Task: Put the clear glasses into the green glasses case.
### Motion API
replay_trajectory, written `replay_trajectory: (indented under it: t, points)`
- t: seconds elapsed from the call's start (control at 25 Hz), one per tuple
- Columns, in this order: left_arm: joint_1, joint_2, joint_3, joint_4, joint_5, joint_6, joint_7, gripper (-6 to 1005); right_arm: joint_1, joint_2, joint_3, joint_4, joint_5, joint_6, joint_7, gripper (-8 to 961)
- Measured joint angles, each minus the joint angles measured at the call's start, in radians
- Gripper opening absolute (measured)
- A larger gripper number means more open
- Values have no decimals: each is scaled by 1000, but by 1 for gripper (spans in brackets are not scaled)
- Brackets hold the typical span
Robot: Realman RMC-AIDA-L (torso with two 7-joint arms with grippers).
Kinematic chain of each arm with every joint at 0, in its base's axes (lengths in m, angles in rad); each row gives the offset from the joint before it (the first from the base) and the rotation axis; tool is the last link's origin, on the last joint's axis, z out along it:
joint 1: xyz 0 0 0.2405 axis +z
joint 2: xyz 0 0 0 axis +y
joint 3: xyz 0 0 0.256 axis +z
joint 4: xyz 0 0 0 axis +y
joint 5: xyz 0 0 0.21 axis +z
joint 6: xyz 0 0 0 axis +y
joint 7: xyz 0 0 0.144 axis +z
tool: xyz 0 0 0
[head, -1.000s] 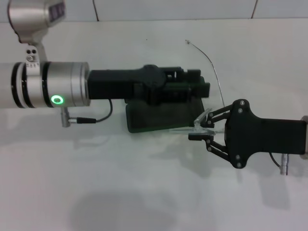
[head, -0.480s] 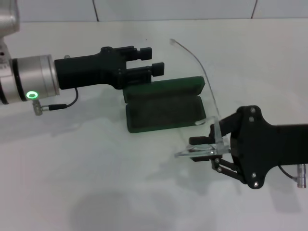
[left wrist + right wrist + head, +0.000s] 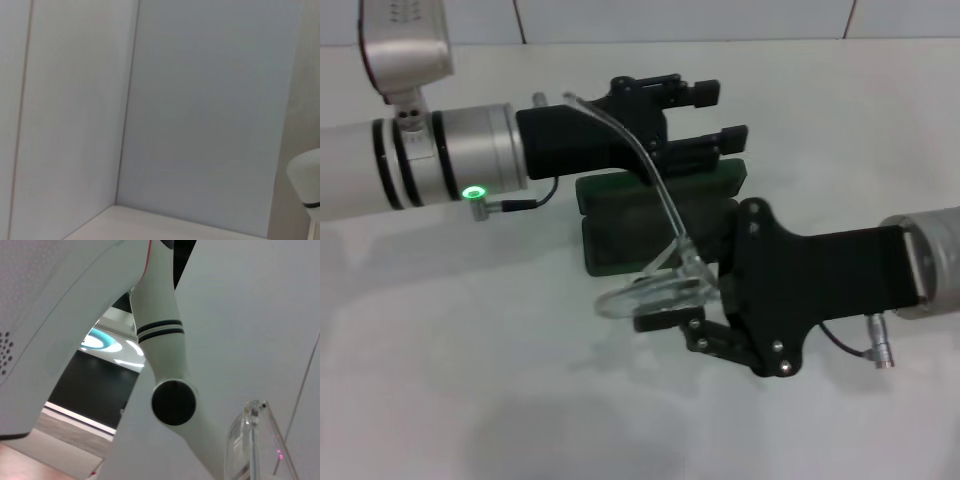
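— Since half a second ago, the right gripper [image 3: 670, 305] is carrying the clear glasses [image 3: 655, 285] in from the case's four o'clock to its front edge, and the left gripper [image 3: 705, 118] is sliding back in over the lid.

— Which step, going by the head view?

— Transport, I'd judge: the jaws are pinching the glossy, colourless lens, one thin temple arcing up toward eleven o'clock. The green glasses case [image 3: 620, 240], matte and rounded, is lying open on the white table [image 3: 470, 380]. Next comes folding that temple and lowering flat.

— And the left jaws?

— Spread, holding nothing (hovering well above the lid).

— Left wrist view?

— Only blank wall panels.

— Right wrist?

— Clear plastic [image 3: 250, 440], edge glinting, close against the camera.
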Motion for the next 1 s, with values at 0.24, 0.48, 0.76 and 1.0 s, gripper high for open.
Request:
replay_trajectory:
  t: [0.24, 0.48, 0.76, 1.0]
  points:
    - [-10, -14, -1, 11, -17, 28, 8, 648, 11, 0, -19, 13, 12, 42, 70, 118]
    - [12, -23, -1, 16, -51, 41, 51, 649, -4, -3, -11, 15, 13, 63, 119, 118]
    - [47, -27, 0, 6, -112, 89, 119, 649, -19, -6, 30, 42, 22, 73, 160, 118]
    - [58, -28, 1, 5, -118, 106, 121, 649, -21, -6, 44, 55, 29, 109, 193, 117]
